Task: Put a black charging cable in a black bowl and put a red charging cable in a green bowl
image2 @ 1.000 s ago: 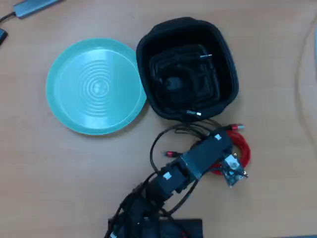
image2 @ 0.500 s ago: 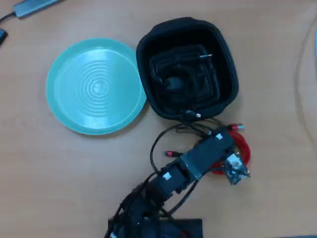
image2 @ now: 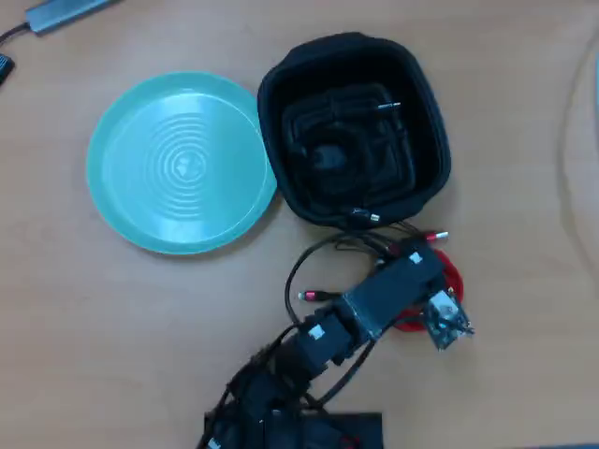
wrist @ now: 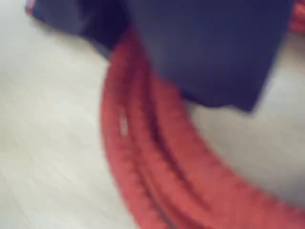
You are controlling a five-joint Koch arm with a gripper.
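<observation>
The red charging cable [image2: 456, 278] lies on the wooden table just below the black bowl [image2: 281, 140], mostly covered by my gripper [image2: 426, 267]. One red plug [image2: 435, 237] sticks out above the gripper, and another [image2: 314, 296] lies to its left. In the wrist view the red coil [wrist: 143, 157] fills the frame, blurred, with dark jaws of my gripper [wrist: 125, 45] right over its top. The jaws are closed on it. The black charging cable [image2: 342, 140] lies inside the black bowl. The green bowl [image2: 122, 187] stands empty to the left.
The two bowls touch side by side at the back of the table. A grey flat object [image2: 65, 11] lies at the top left corner. A pale thin line [image2: 567, 122] curves along the right edge. The arm's base [image2: 281, 421] is at the bottom.
</observation>
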